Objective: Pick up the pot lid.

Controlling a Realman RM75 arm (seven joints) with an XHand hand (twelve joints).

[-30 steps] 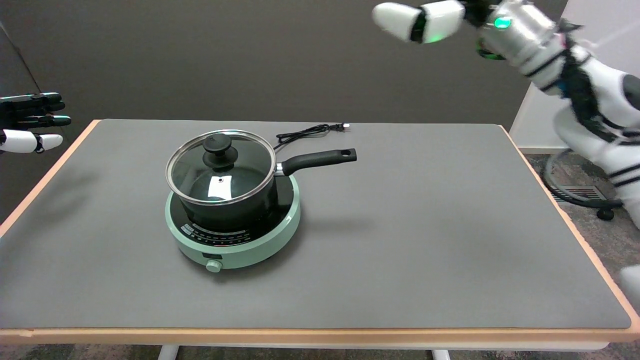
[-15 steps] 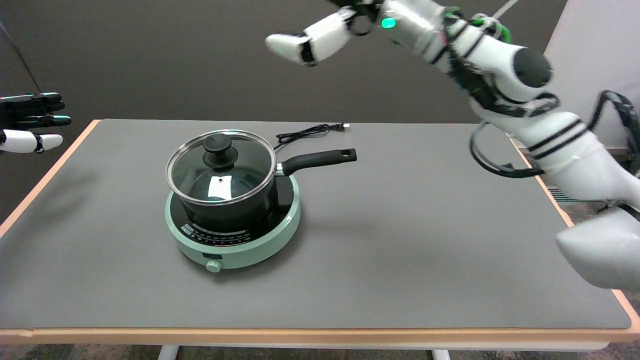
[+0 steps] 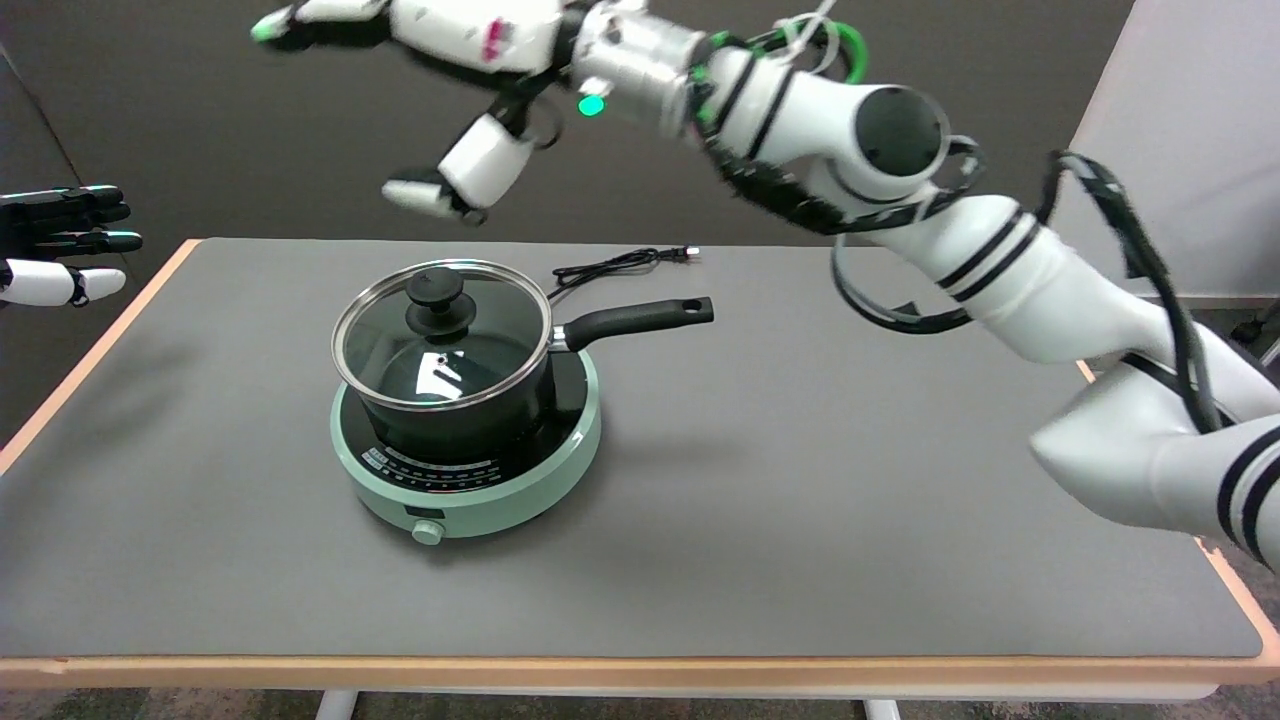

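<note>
Lid (image 3: 441, 333), of glass with a black knob (image 3: 434, 291), is seated on the pot (image 3: 455, 400), untouched. The right hand (image 3: 440, 60) is held in the air above and behind it, fingers spread, nothing grasped. The pot is carried by a green cooker (image 3: 470, 480) on the grey surface (image 3: 800, 480), its handle (image 3: 640, 317) directed rightward. A black cord (image 3: 615, 264) is laid behind.

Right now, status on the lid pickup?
Right hand open, above the pot, holding nothing. Glass lid seated on pot. Knob unobstructed.
</note>
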